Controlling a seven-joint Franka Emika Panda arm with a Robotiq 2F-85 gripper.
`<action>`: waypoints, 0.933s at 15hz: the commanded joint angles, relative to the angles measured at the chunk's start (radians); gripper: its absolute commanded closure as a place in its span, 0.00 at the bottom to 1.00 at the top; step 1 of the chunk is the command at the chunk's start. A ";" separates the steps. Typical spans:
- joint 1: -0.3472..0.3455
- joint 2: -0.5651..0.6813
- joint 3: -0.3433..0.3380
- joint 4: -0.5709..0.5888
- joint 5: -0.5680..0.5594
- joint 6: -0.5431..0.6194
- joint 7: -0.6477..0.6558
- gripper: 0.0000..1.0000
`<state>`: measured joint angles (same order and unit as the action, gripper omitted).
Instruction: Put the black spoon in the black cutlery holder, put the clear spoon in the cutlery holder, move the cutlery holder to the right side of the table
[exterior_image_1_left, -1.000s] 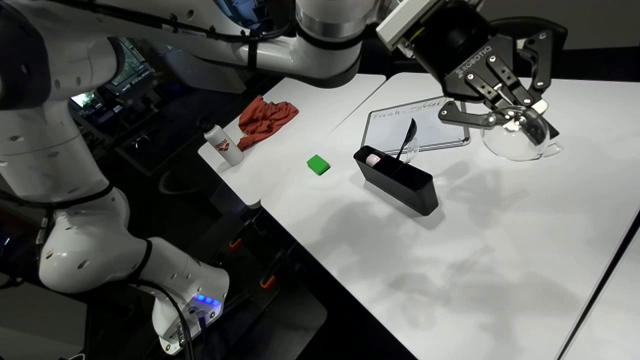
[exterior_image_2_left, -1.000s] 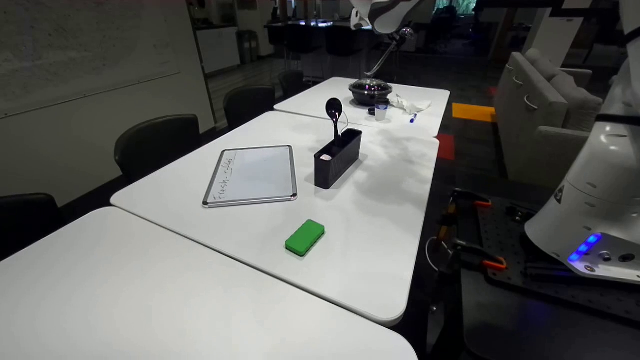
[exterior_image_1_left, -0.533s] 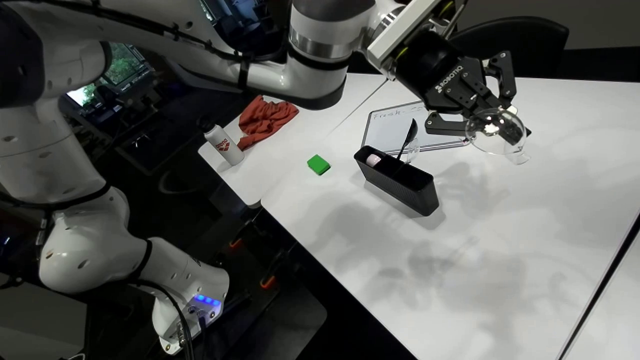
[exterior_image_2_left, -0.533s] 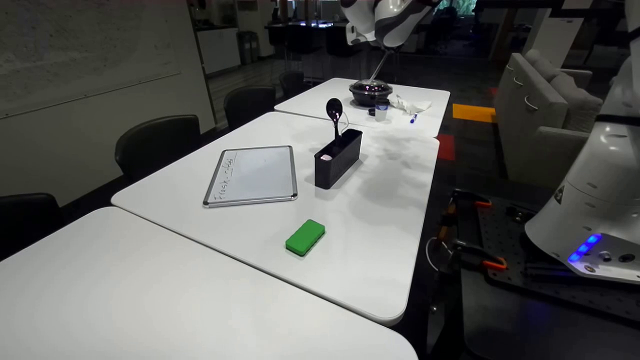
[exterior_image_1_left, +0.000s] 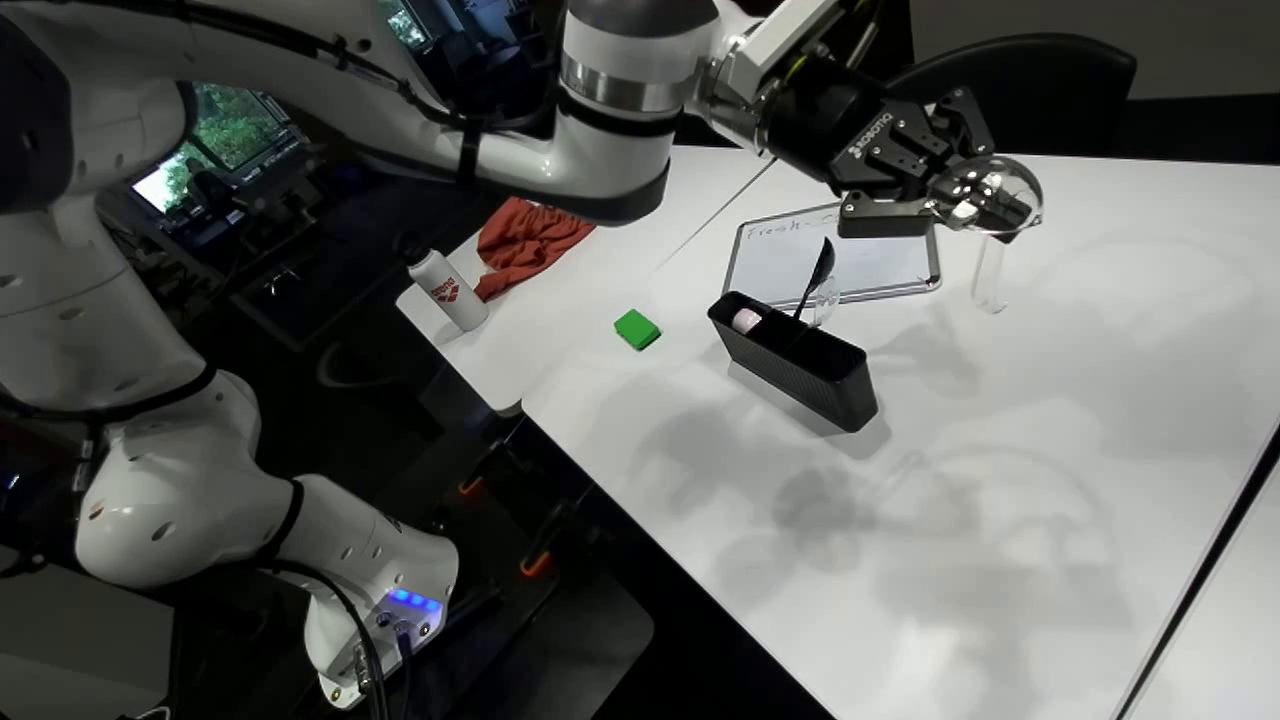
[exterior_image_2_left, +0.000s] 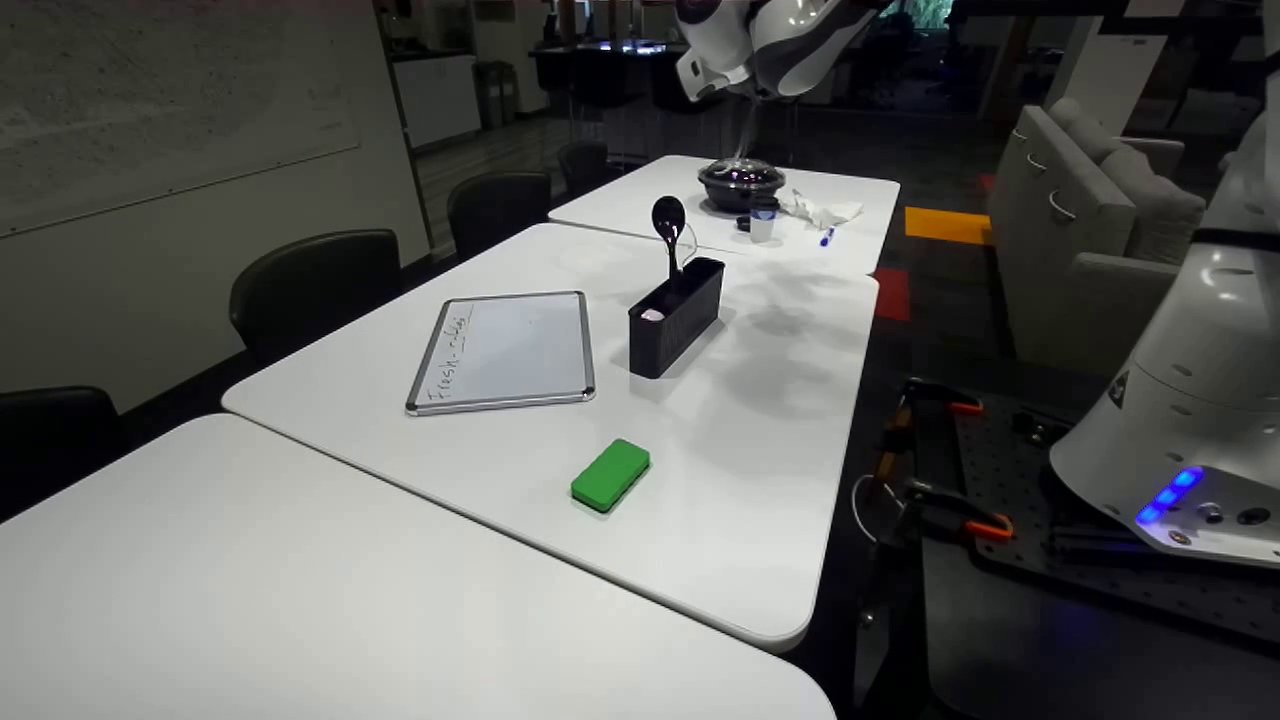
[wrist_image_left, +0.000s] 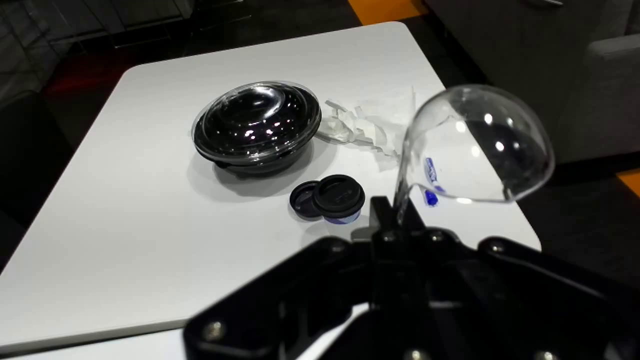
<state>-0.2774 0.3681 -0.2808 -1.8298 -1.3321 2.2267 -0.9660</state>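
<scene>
My gripper (wrist_image_left: 396, 220) is shut on the handle of the clear spoon (wrist_image_left: 477, 145), close to its deep round bowl. It holds the spoon above the table, apart from the holder. In an exterior view the bowl (exterior_image_1_left: 985, 195) is at the fingertips and the clear handle hangs down. The black cutlery holder (exterior_image_1_left: 795, 365) stands on the white table (exterior_image_1_left: 1100, 450); it also shows in an exterior view (exterior_image_2_left: 677, 320). The black spoon (exterior_image_1_left: 818, 268) stands in it, bowl up; it also shows in an exterior view (exterior_image_2_left: 668, 220). Another clear piece (exterior_image_1_left: 826, 300) shows beside the black spoon.
A pale pink item (exterior_image_1_left: 746, 320) sits in the holder. A framed whiteboard (exterior_image_2_left: 505, 350) and a green eraser (exterior_image_2_left: 611, 475) lie on the table. A black bowl with clear lid (wrist_image_left: 257, 125), lidded cup (wrist_image_left: 338, 197), crumpled paper (wrist_image_left: 355, 127) and blue marker (wrist_image_left: 431, 180) are on the farther table.
In an exterior view my gripper has moved left and a little down with the clear spoon. The spoon has turned, its handle hanging more steeply. Holder and black spoon have not moved.
</scene>
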 joint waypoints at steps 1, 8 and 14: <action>-0.011 -0.114 0.042 -0.117 -0.057 0.102 -0.109 0.99; 0.013 -0.146 0.065 -0.210 -0.092 0.175 -0.283 0.99; 0.026 -0.092 0.094 -0.221 -0.110 0.201 -0.277 0.99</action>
<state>-0.2537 0.2681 -0.1976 -2.0407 -1.4317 2.3982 -1.2336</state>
